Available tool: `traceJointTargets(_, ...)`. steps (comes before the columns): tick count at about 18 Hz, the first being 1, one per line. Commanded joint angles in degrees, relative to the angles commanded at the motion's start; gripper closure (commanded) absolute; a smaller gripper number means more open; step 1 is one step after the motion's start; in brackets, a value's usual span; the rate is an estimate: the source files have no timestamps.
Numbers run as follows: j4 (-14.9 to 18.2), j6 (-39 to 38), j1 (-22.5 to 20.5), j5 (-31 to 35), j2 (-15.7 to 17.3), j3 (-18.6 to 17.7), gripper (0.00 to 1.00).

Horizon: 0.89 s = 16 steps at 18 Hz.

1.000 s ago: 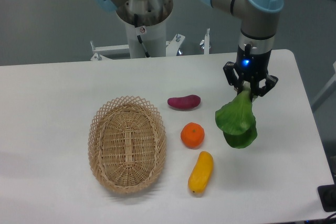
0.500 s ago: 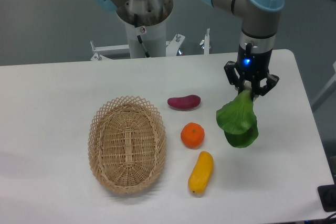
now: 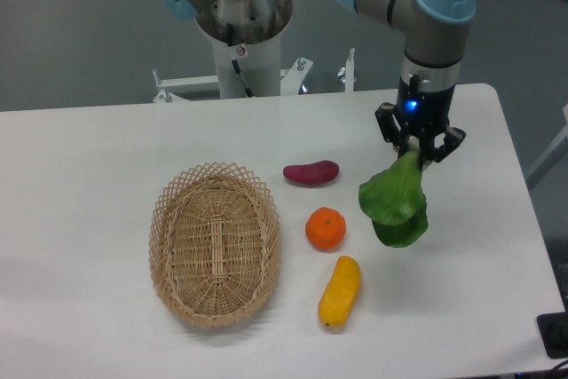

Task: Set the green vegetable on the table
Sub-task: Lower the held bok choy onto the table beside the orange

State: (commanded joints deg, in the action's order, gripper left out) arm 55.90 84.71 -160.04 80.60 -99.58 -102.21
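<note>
Compared with half a second ago, the gripper and the green vegetable it carries sit slightly farther left and a touch higher in the frame; everything else lies where it did.

At right of centre, the arm reaches down from the top of the picture, and its two fingers are closed narrowly on the vegetable's pale stalk end. The leafy body hangs straight below the fingers, its long axis running down and slightly left, with the broad dark leaves at the bottom. From this view it is hard to tell whether the lowest leaf touches the table or hangs just above it; it appears to be held clear of the surface.

Bare white tabletop lies beneath and to the right of the vegetable. To its left, near but apart, sits an orange. A yellow fruit lies below the orange, toward lower centre, and a purple sweet potato lies above it, near the middle. A woven basket, with nothing in it, occupies the left of centre.

Judging from this, the placing is not yet done: the vegetable needs to come straight down until its leaves rest on the table, then the fingers can open to free the stalk.
</note>
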Motion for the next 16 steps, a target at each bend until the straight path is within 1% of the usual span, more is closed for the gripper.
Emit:
traceJointTargets(3,-0.6,5.2,-2.5,-0.1,-0.3,-1.1,0.61)
traceJointTargets(5,-0.8,9.9,-4.2,-0.2,-1.3,-1.6,0.61)
traceJointTargets(6,-0.9,11.7,-4.8,-0.2,-2.4,-2.0,0.61)
traceJointTargets(7,-1.6,13.4,-5.2,-0.3,-3.0,-2.5,0.61)
traceJointTargets(10,-6.8,15.8,-5.6,0.0,-5.9,-4.1,0.61)
traceJointTargets(11,-7.6,16.5,-5.7,0.2,-6.8,-4.5,0.61)
traceJointTargets(13,-7.7,18.1,-6.6,0.2,-7.6,-4.8,0.61)
traceJointTargets(16,-7.9,18.9,-6.6,0.3,-9.0,-5.7,0.61)
